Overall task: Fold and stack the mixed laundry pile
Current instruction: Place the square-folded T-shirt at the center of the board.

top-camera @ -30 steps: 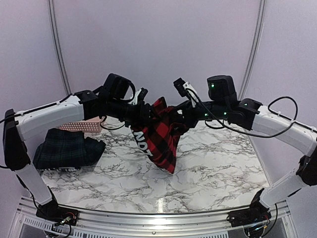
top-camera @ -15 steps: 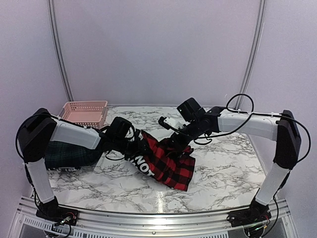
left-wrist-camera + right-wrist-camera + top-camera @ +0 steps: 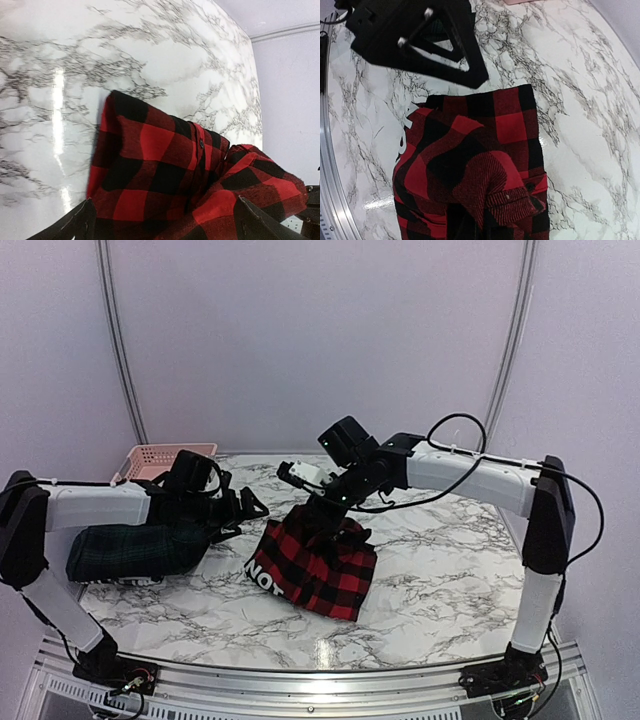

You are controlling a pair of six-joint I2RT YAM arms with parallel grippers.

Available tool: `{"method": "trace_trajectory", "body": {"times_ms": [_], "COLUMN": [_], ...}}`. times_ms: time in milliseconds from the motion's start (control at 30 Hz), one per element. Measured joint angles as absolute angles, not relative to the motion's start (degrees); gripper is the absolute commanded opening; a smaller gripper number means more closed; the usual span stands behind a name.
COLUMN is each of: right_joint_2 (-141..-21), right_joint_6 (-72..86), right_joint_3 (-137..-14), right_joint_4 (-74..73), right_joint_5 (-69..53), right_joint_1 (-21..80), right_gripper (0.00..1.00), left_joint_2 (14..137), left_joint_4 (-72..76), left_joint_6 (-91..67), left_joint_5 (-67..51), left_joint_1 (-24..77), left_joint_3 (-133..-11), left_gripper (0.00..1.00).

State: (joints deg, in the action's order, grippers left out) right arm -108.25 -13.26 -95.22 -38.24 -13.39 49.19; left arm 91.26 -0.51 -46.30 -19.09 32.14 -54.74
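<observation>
At the far left, behind the left arm, sits the pink basket [image 3: 160, 453]. In front of it the dark green plaid garment [image 3: 125, 552] lies bundled on the marble table [image 3: 450, 580], partly under that arm. Next comes the left gripper [image 3: 248, 508], jaws spread wide and holding nothing, just beside the left edge of the red-and-black checked shirt [image 3: 315, 562]. The shirt lies at the table's middle, roughly doubled over (white lettering shows along its near left edge), with its far edge bunched up. Over that bunch stands the right gripper [image 3: 337, 502], jaws pressed together and, by the look of it, pinching the cloth. I judge the step in hand to be folding this shirt. The next move likely calls for the right jaws to let go and the fold to be flattened, since a rumpled edge makes a poor base for stacking.
</observation>
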Motion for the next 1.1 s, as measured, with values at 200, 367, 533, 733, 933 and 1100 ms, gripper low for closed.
{"method": "trace_trajectory", "body": {"times_ms": [200,367,533,733,933,1100], "right_joint_2": [-117.5,-126.6,-131.2,-125.3,-104.8,-102.6], "right_joint_6": [-14.2,-13.9,-11.2,-4.0,5.6,9.6], "right_joint_3": [-105.5,-116.8,-119.8,-113.3,-89.9,-79.8], "right_joint_4": [-41.9,-45.4,-49.2,-51.3,-43.4,-37.9], "right_joint_5": [-10.9,-4.4,4.0,4.1,-8.5,-15.8], "right_joint_1": [51.0,51.3,51.3,48.7,38.9,37.1], "right_gripper": [0.00,0.04,0.52,0.55,0.61,0.65], "left_joint_2": [85.3,84.3,84.9,90.3,93.3,95.0], "left_joint_4": [-3.3,-5.1,-6.9,-10.0,-12.3,-13.2], "left_joint_6": [-44.2,-42.5,-38.9,-30.4,-22.1,-18.4], "left_joint_5": [-15.9,-15.3,-15.3,-17.6,-18.0,-18.0], "left_joint_1": [28.2,26.8,26.8,27.9,30.4,31.2], "left_joint_3": [-50.8,-49.7,-50.1,-54.5,-57.5,-59.9], "left_gripper": [0.99,0.99,0.99,0.90,0.60,0.60]}}
